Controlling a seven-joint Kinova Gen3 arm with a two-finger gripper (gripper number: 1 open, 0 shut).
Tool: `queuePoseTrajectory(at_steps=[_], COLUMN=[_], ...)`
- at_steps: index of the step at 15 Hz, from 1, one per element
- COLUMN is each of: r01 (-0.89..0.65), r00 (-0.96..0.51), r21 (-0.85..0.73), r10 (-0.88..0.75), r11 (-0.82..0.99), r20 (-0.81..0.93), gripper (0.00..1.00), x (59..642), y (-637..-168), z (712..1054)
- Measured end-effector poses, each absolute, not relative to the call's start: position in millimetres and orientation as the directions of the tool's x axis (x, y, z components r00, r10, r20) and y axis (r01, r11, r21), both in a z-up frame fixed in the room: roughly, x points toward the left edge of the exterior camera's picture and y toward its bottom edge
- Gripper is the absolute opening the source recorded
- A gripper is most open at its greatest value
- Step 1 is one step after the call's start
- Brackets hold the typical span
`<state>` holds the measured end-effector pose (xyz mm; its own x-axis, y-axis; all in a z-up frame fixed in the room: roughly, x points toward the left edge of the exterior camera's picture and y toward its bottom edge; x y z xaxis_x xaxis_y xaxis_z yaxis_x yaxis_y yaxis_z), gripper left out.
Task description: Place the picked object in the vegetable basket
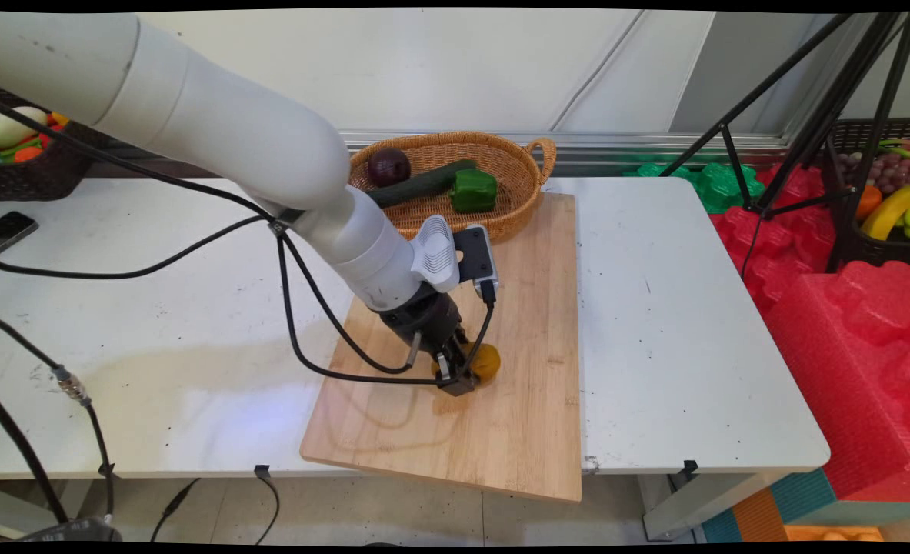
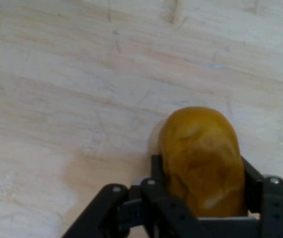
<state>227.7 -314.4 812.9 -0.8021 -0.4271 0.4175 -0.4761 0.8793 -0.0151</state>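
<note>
Yellow-brown potato-shaped object (image 1: 486,361), smooth and rounded, lying on the pale wooden cutting board (image 1: 531,431) near its middle, clasped from both sides by the black two-finger gripper (image 1: 458,378), which is lowered onto the board at a slant from the upper left. Behind the board, touching its far edge, an oval woven wicker basket (image 1: 528,173) holding a dark purple round onion (image 1: 388,166), a long dark green cucumber (image 1: 424,182) and a blocky green bell pepper (image 1: 473,191). On the white table (image 1: 670,331), far left, a black phone (image 1: 7,228) near the edge; beyond it a dark basket of mixed vegetables (image 1: 28,165). Black cables trailing across the table's left side. Seen along the hand: same yellow-brown object (image 2: 201,161) filling the space between the black fingers (image 2: 157,171), pressed against it on both flanks, gripper (image 2: 203,198) clenched on it, light wood grain of the board (image 2: 82,89) all around.
</note>
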Motion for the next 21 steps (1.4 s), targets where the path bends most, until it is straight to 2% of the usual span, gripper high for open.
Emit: queuePoseTrajectory(at_steps=[9, 15, 21], r01=[-0.515, -0.613, -0.666], r00=[-0.762, -0.725, -0.714], r21=[-0.065, -0.180, -0.250], r10=[-0.422, -0.456, -0.503], r11=[0.854, 0.770, 0.703], r20=[0.492, 0.516, 0.487], gripper=[0.00, 0.00, 0.00], x=[235, 261, 286], y=[-314, -354, -404], z=[888, 946, 955])
